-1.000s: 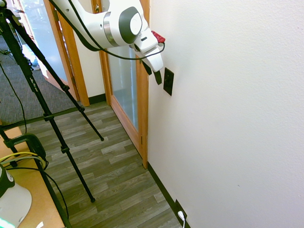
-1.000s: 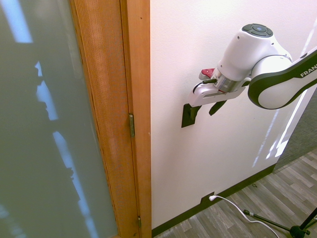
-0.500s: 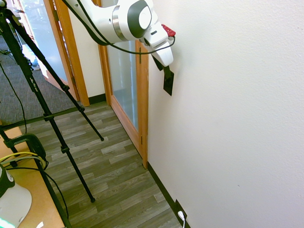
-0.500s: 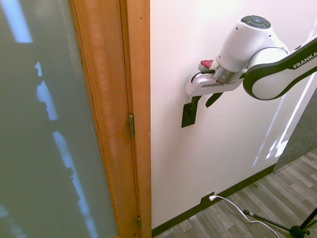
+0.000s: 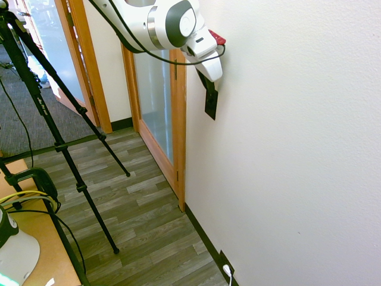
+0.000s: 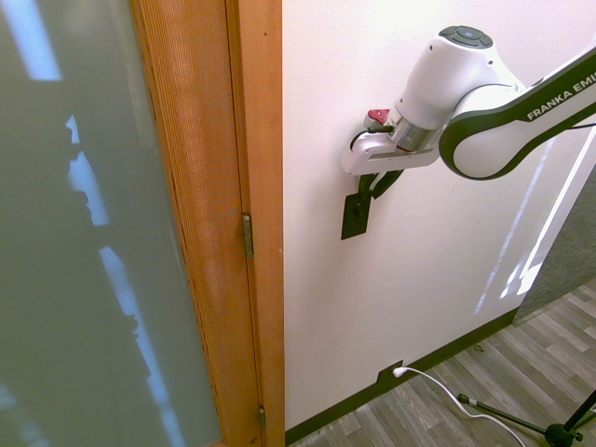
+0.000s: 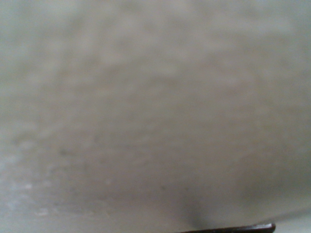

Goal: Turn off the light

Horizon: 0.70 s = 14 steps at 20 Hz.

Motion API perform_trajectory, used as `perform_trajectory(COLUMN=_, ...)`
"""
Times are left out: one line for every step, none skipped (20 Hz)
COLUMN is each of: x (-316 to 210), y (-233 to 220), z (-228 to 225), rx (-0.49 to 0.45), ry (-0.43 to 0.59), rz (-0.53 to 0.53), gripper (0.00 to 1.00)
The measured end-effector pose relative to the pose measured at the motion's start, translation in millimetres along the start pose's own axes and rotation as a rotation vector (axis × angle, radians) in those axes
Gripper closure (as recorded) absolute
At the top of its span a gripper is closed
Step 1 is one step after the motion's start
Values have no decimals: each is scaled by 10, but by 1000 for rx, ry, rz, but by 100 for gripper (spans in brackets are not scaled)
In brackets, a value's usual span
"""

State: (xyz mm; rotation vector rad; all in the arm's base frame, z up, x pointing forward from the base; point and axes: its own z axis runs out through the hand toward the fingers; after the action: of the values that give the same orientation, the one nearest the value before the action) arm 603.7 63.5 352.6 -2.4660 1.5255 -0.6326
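On the white wall right of the wooden door frame, the small black rigid switch plate needs pressing, not grasping; my gripper, fingers half open, holds nothing.

The hand sits hard against the white wall, at the top of the black switch plate. The wall blocks any way forward. The wooden door frame stands close beside the plate, hemming that side. Below the plate the wall runs bare down to the outlet plate at the baseboard; out over the floor the way is open.
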Motion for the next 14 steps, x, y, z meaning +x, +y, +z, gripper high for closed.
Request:
perform_trajectory(x=4, y=-9, z=3, rx=0, ry=-1, rz=0, gripper=100)
perform_trajectory(x=3, y=-15, z=11, rx=-1, ry=-2, rz=0, gripper=100)
perform_trajectory(x=-6, y=-20, z=26, rx=-3, ry=-5, rz=-2, gripper=100)
perform_trajectory(x=-21, y=-20, z=44, rx=-5, ry=-8, rz=-2, gripper=100)
perform_trajectory(x=-37, y=-22, z=60, rx=-7, ry=-12, rz=-4, gripper=100)
perform_trajectory(x=-50, y=-28, z=72, rx=-8, ry=-14, rz=-7, gripper=100)
perform_trajectory(x=-61, y=-29, z=87, rx=-9, ry=-17, rz=-8, gripper=100)
perform_trajectory(x=-68, y=-24, z=105, rx=-12, ry=-20, rz=-8, gripper=100)
perform_trajectory(x=-73, y=-16, z=129, rx=-16, ry=-23, rz=-8, gripper=100)
perform_trajectory(x=-78, y=-7, z=159, rx=-20, ry=-28, rz=-8, gripper=100)
perform_trajectory(x=-86, y=-1, z=192, rx=-24, ry=-31, rz=-9, gripper=100)
perform_trajectory(x=-92, y=4, z=231, rx=-28, ry=-34, rz=-10, gripper=100)
perform_trajectory(x=-99, y=4, z=272, rx=-31, ry=-36, rz=-11, gripper=100)
perform_trajectory(x=-107, y=2, z=289, rx=-27, ry=-36, rz=-12, gripper=100)
